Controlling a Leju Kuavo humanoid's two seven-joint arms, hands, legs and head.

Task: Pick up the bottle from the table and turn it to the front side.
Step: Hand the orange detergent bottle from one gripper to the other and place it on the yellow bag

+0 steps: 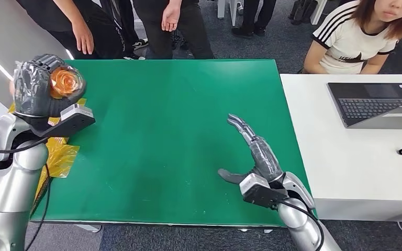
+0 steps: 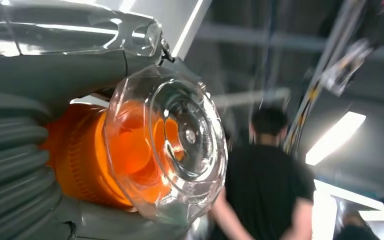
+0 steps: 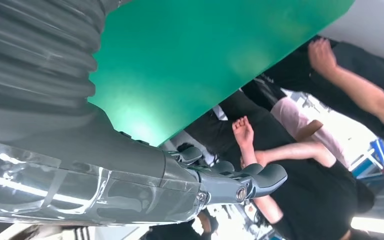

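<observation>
One bottle (image 1: 66, 81), orange inside clear plastic, is gripped in the raised left hand (image 1: 37, 86), lifted off the green counter (image 1: 172, 130). The right hand (image 1: 256, 157) hovers empty, fingers spread. Turning should go slowly, with the grip kept firm so the bottle cannot slip.

Wide green table (image 1: 172, 115), bare but for yellow packaging at the left edge, room to sweep across the rest. Right hand (image 1: 254, 151) flat and spread near the front right corner. People's hands (image 1: 82, 36) crowding the far edge. Laptop (image 1: 377, 103) on the white table (image 1: 345, 172) beyond the right edge.
</observation>
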